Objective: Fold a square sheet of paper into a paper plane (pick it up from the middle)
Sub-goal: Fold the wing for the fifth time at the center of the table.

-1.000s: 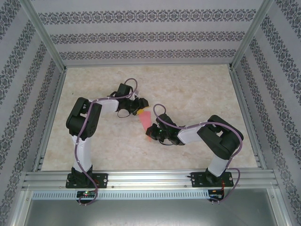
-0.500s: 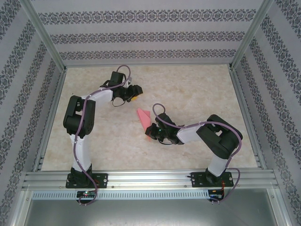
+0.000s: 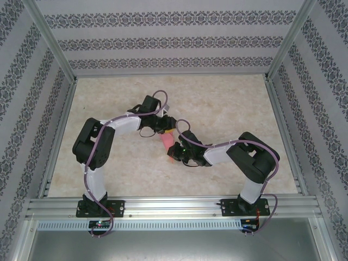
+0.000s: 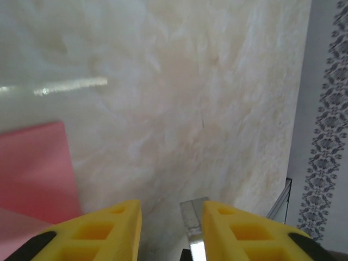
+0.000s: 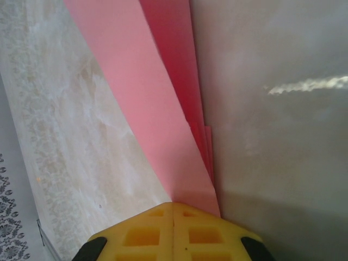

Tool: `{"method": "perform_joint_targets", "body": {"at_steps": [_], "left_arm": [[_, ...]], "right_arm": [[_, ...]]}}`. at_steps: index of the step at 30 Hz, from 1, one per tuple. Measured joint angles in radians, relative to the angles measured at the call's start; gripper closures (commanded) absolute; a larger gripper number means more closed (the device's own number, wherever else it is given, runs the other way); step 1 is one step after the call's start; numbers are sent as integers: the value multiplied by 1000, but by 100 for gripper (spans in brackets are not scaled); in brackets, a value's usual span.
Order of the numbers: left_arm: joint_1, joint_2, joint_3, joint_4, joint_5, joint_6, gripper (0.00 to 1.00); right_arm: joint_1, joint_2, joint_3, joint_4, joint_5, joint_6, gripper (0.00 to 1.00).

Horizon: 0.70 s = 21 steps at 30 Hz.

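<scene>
Paper plane (image 3: 166,140) partly hidden under arms.

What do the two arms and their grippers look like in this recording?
The left arm and right arm have white tubular links between bulky black joints, with a purple cable looped along each. The left gripper and right gripper carry blocky yellow fingers with rectangular recesses.
</scene>
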Motion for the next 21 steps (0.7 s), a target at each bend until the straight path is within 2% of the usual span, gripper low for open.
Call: {"method": "perform_joint_targets", "body": {"at_steps": [12,21], "left_arm": [[1,63,-70,37,-18,0,63],[1,63,-79,69,-11,8,62]], "right_arm": [[5,-9,1,-6,7,-4,97],[15,-64,64,-144,7,-48,97]]}}
